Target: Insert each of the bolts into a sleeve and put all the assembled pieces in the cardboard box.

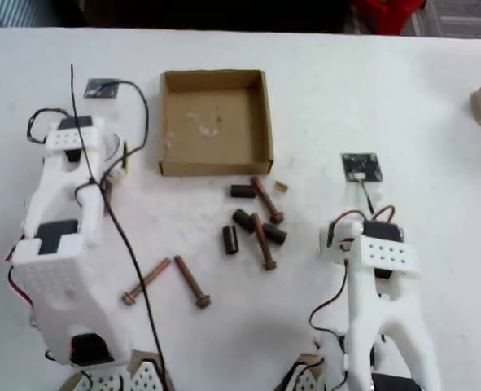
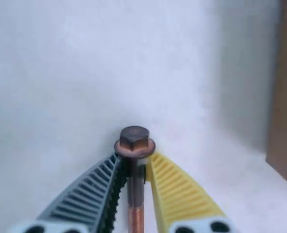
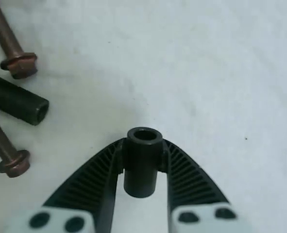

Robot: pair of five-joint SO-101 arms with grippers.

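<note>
Table (image 1: 386, 98): 4 bolts (image 1: 262, 243), 4 sleeves (image 1: 229, 239) | left tool (image 2: 133, 158) grips bolt (image 2: 134, 143) | right tool (image 3: 142, 144) grips sleeve (image 3: 143, 165)

Coppery metal bolt (image 2: 134, 145) with a dull sheen, between the ribbed plastic fingers (image 2: 179, 187), one grey and one yellow, of the left gripper (image 2: 136, 158). Smooth matt black sleeve (image 3: 143, 165) between ribbed black plastic fingers of the right gripper (image 3: 143, 143). Brown cardboard box (image 1: 216, 169), matt and rough. White matt table (image 1: 386, 98). Smooth white plastic arms (image 1: 61, 244).

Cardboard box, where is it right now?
In the high view, the cardboard box sits on the white table toward the far side, about midway between the two arms, right behind the loose bolts and sleeves.
</note>
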